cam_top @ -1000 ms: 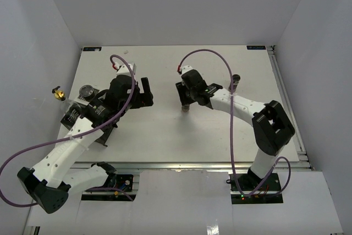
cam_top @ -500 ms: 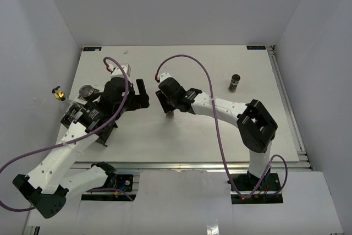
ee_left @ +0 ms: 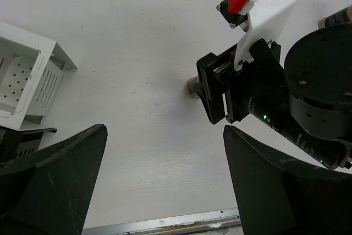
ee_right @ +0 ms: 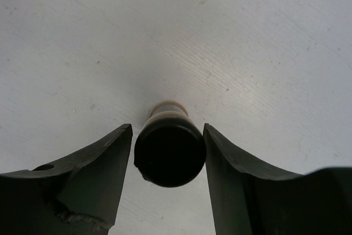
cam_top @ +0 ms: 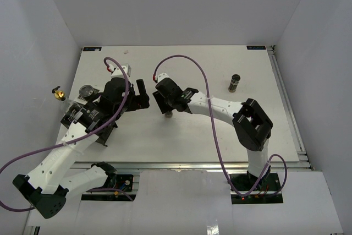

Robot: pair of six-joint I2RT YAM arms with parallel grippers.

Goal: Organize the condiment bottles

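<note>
Right gripper (ee_right: 168, 128) round a slim black-capped bottle (ee_right: 168, 157)
Label hidden; we cannot tell if it grips; left gripper (ee_left: 165, 129) wide open.

High rear overhead of the table (cam_top: 220, 136); close downward wrist views, probably one bottle (ee_right: 169, 155) in common.

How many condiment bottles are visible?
4. A black-capped one at the right claw; a dark one far right; a grey-lidded jar by the rack; a gold-capped one far left. The left arm may hide others.
</note>
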